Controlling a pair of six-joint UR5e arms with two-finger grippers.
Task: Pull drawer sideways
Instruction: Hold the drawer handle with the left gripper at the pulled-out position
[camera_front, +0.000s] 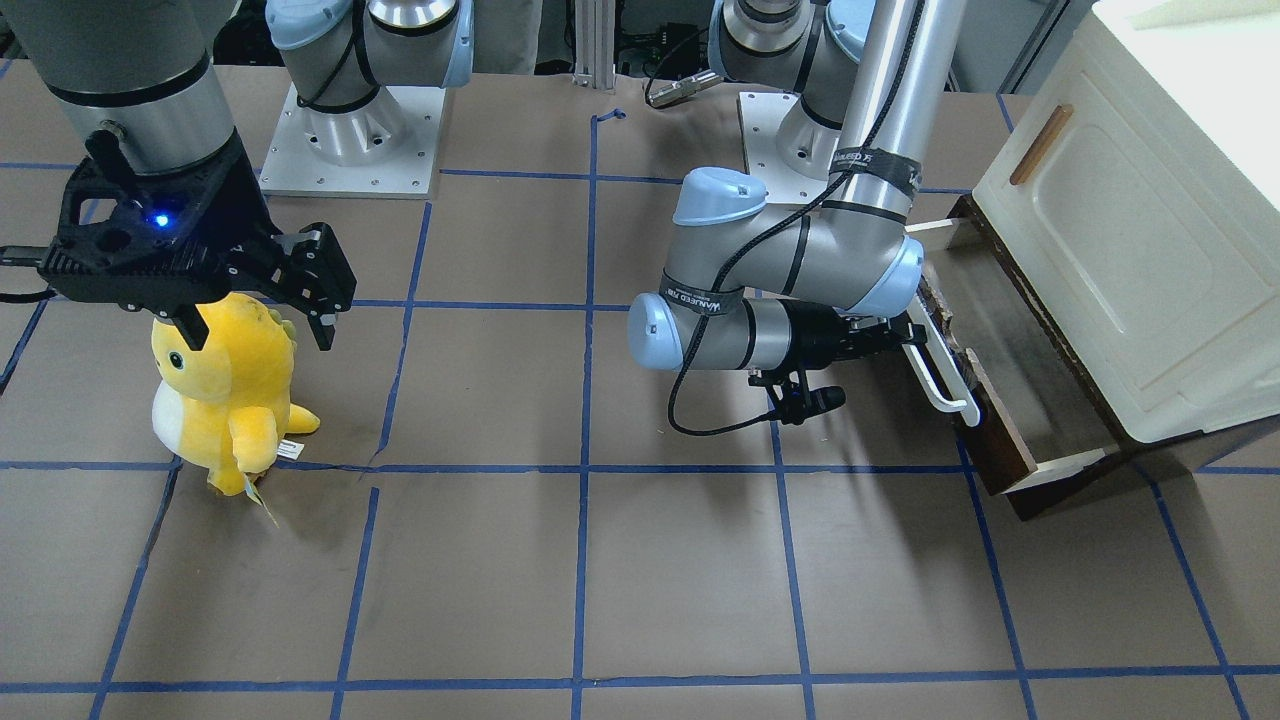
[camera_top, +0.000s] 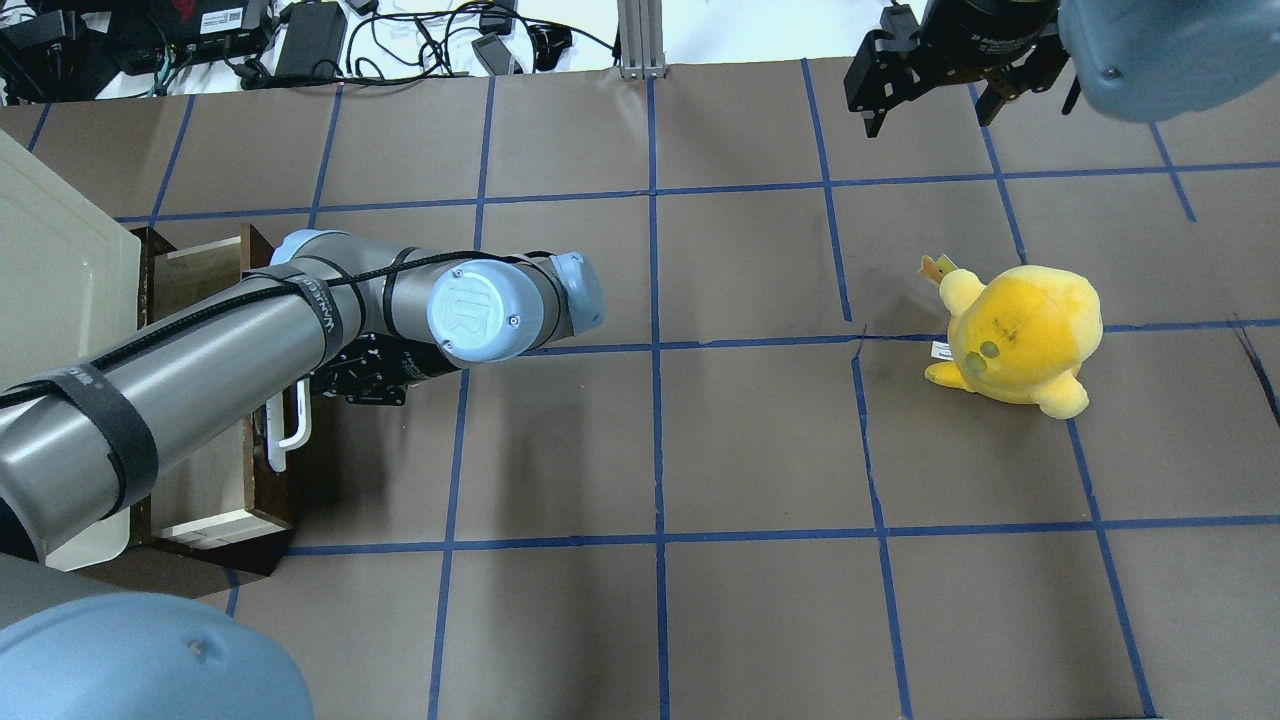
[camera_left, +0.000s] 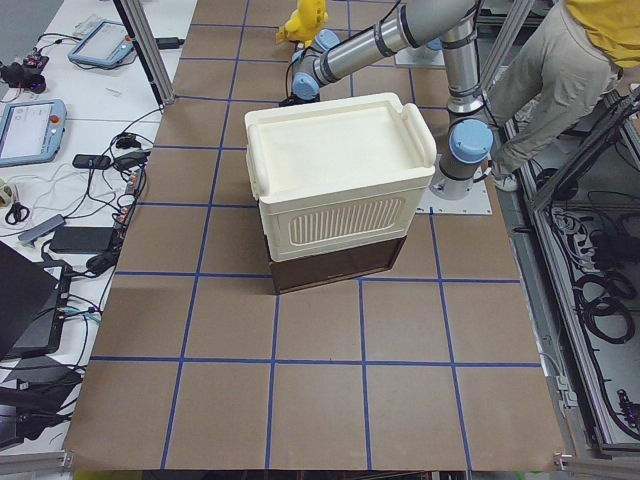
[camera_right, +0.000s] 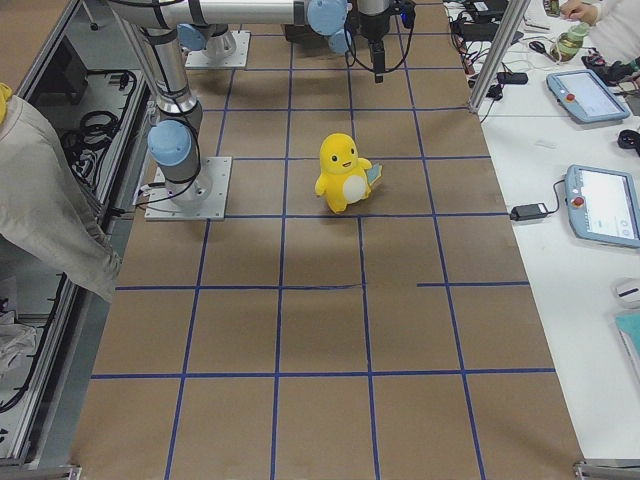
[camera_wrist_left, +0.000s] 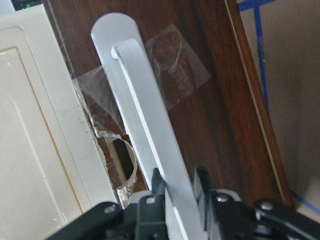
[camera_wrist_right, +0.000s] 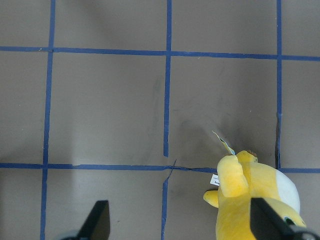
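The drawer (camera_front: 1010, 380) stands partly out from under the cream-white cabinet (camera_front: 1120, 240). Its dark brown wooden front carries a white bar handle (camera_front: 942, 378). My left gripper (camera_front: 912, 335) is shut on that handle. In the left wrist view the two black fingers (camera_wrist_left: 157, 186) clamp the white bar (camera_wrist_left: 145, 105) from both sides. From overhead the drawer's pale inside (camera_top: 215, 465) shows below my left arm, and the handle (camera_top: 290, 435) sticks out beside it. My right gripper (camera_top: 928, 112) is open and empty, high above the table near the plush.
A yellow plush toy (camera_front: 225, 390) stands on the brown papered table under my right gripper; it also shows in the right wrist view (camera_wrist_right: 255, 195). The cabinet (camera_top: 50, 290) stands on the table to my left. An operator (camera_left: 560, 70) stands beside the robot's bases.
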